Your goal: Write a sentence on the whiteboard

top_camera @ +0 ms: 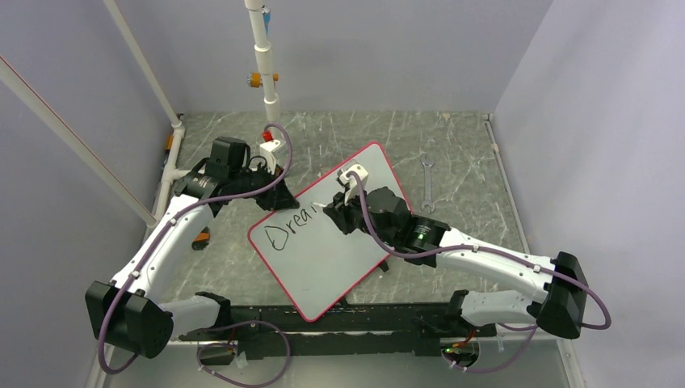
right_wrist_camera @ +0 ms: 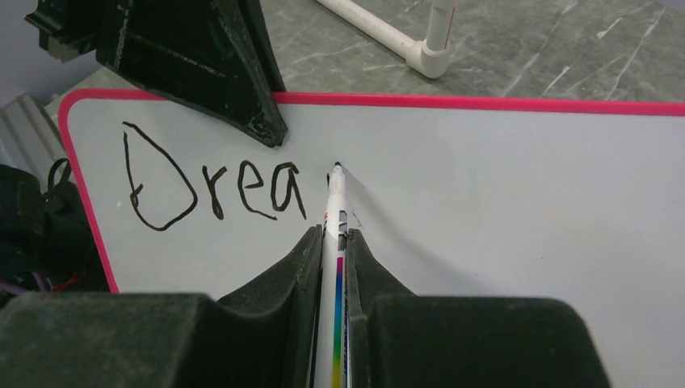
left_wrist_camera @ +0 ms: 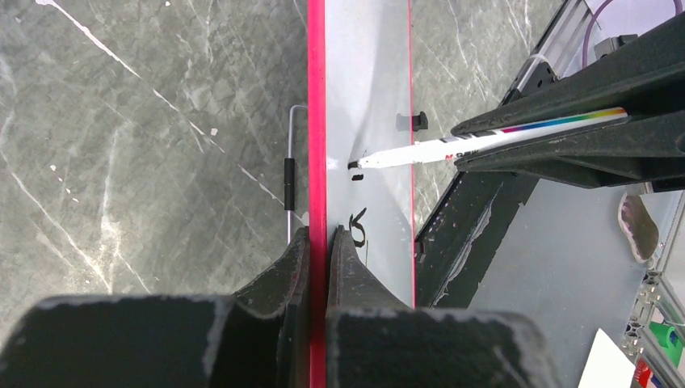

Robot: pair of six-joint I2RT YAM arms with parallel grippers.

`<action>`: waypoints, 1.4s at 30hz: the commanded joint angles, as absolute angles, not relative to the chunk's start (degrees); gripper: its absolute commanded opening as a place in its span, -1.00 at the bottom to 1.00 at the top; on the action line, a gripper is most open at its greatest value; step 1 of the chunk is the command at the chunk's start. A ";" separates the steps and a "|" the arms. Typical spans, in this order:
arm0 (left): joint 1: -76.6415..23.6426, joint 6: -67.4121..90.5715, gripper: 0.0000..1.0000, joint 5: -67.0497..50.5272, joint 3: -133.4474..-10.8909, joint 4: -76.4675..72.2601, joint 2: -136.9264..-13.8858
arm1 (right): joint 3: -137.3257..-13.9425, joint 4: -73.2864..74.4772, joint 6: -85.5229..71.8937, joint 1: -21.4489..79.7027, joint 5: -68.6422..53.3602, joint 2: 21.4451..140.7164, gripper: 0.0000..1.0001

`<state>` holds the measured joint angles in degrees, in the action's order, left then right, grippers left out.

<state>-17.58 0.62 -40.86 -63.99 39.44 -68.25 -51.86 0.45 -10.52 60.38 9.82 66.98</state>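
While left hand [left_wrist_camera: 319, 236] clamps one whiteboard [left_wrist_camera: 371, 81], four letters [right_wrist_camera: 216, 198].

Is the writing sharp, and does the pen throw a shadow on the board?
Right wrist view: writing sharp, pen throws a faint shadow to its right on the board. Top view: even light, no glare, writing small but readable. Left wrist view: near fingers blurred.

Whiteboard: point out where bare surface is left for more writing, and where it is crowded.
Bare: the wide stretch right of the marker tip, under the top red rim, and the near half of the whiteboard below "Drea". Crowded: the corner where the left fingers clamp the rim above it.
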 commanded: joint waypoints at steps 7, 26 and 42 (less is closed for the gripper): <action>-17.75 -4.35 -1.00 -35.71 -64.02 35.76 -66.31 | -54.40 1.91 -10.49 59.51 13.16 67.08 -1.00; -17.75 -4.35 -1.00 -35.55 -64.19 35.86 -66.44 | -47.49 3.59 -15.07 59.42 10.52 62.35 -1.00; -17.80 -4.44 -1.00 -35.73 -64.10 35.86 -66.36 | -52.20 2.51 -12.73 59.31 11.44 66.13 -1.00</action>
